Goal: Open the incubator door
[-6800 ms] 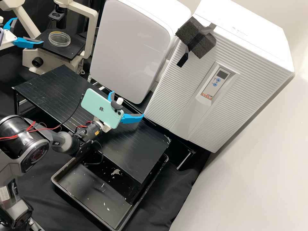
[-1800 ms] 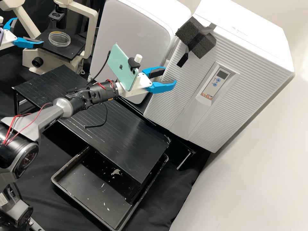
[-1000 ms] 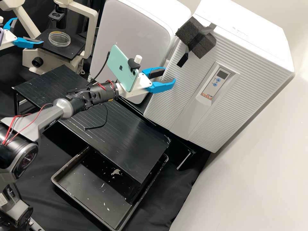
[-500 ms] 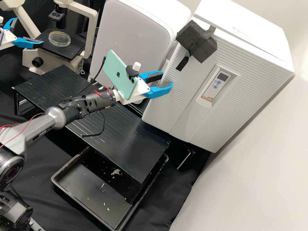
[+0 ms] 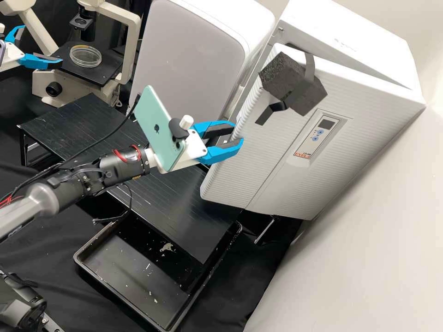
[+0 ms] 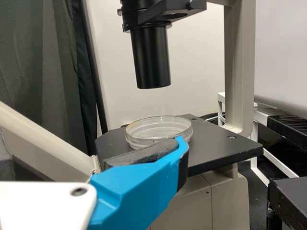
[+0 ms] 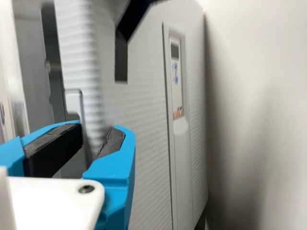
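In the high view the white incubator door (image 5: 258, 161) stands ajar, its free edge away from the cabinet (image 5: 355, 46). My right gripper (image 5: 239, 133) is shut on that edge. In the right wrist view the right gripper (image 7: 97, 126) has one finger at the outer face of the ribbed door (image 7: 144, 143) and one behind its edge. My left gripper (image 5: 42, 45) is open beside the microscope stage in the high view. One finger of the left gripper (image 6: 139, 184) shows in the left wrist view, before a round clear dish (image 6: 158, 130).
Black foam (image 5: 290, 83) is strapped to the door's upper front. A white appliance (image 5: 189, 64) stands left of the incubator. The black rack (image 5: 161, 203) and tray (image 5: 124, 302) lie in front; the microscope (image 5: 131, 46) is at the back left. A wall borders the right.
Earlier open over the rack, the right gripper went to the door's edge and narrowed there. In the last second it came back toward the rack with the edge, and the door swung out.
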Motion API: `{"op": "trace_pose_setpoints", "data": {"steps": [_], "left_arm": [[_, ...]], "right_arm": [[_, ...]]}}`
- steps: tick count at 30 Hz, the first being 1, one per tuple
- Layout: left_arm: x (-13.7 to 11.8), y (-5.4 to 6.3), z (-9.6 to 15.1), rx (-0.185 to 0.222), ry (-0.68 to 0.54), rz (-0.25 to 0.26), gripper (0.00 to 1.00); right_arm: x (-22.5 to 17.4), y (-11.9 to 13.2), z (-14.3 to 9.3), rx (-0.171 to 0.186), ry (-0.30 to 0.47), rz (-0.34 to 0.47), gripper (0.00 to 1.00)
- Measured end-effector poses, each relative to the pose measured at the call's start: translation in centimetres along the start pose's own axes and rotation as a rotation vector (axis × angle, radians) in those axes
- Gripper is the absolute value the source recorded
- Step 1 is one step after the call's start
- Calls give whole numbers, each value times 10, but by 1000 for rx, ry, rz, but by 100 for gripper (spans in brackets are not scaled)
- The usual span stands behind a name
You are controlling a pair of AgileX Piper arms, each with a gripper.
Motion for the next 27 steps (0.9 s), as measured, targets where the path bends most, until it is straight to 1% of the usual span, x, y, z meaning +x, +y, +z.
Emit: {"op": "trace_pose_setpoints", "data": {"steps": [1,5,7,9,10,12,15,18,19,22,24,27], "left_arm": [[0,0,0,0,0,0,100],[0,0,0,0,0,0,100],[0,0,0,0,0,0,100],[0,0,0,0,0,0,100],[0,0,0,0,0,0,100],[0,0,0,0,0,0,100],[0,0,0,0,0,0,100],[0,0,0,0,0,0,100],[0,0,0,0,0,0,100],[0,0,0,0,0,0,100],[0,0,0,0,0,0,100],[0,0,0,0,0,0,100]], "right_arm": [[-2,4,-1,-1,9,13,100],[-10,18,-7,-42,41,69,100],[-13,24,-9,-67,46,99,100],[-15,28,-9,-87,47,112,100],[-16,29,-10,-102,42,116,100],[-20,33,-9,-113,39,127,100],[-27,36,-8,-121,44,162,100],[-41,34,-12,-100,82,212,100],[-44,36,-13,-102,89,229,100],[-64,32,-22,-124,176,271,100],[-77,31,-31,-139,257,291,100],[-89,28,-43,-145,364,293,100]]}}
